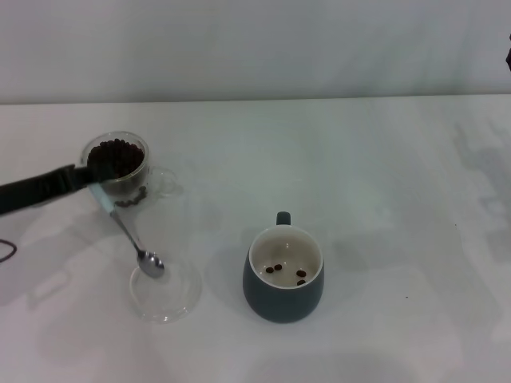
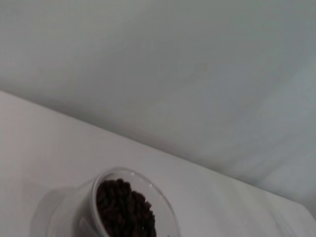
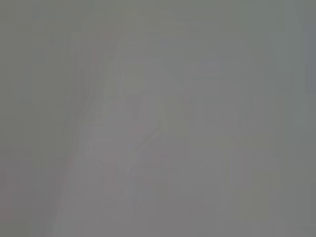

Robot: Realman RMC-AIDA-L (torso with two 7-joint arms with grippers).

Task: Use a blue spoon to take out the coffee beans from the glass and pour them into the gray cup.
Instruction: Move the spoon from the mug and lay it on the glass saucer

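Your left gripper [image 1: 94, 169] sits at the rim of the small clear double-walled glass [image 1: 120, 169], right where the pale-blue handle of the metal-bowled blue spoon [image 1: 132, 234] ends; its fingers are pinching the handle. The spoon's long axis runs diagonally from there down toward you, bowl end pointing into a flat shallow clear dish [image 1: 165, 298] on the white surface [image 1: 383, 199]. Dark coffee beans [image 1: 116, 158] fill the glass; 4 or so lie in the rounded slate-gray cup [image 1: 283, 274], off to the right. Only the left arm is near; the right gripper is out of view.
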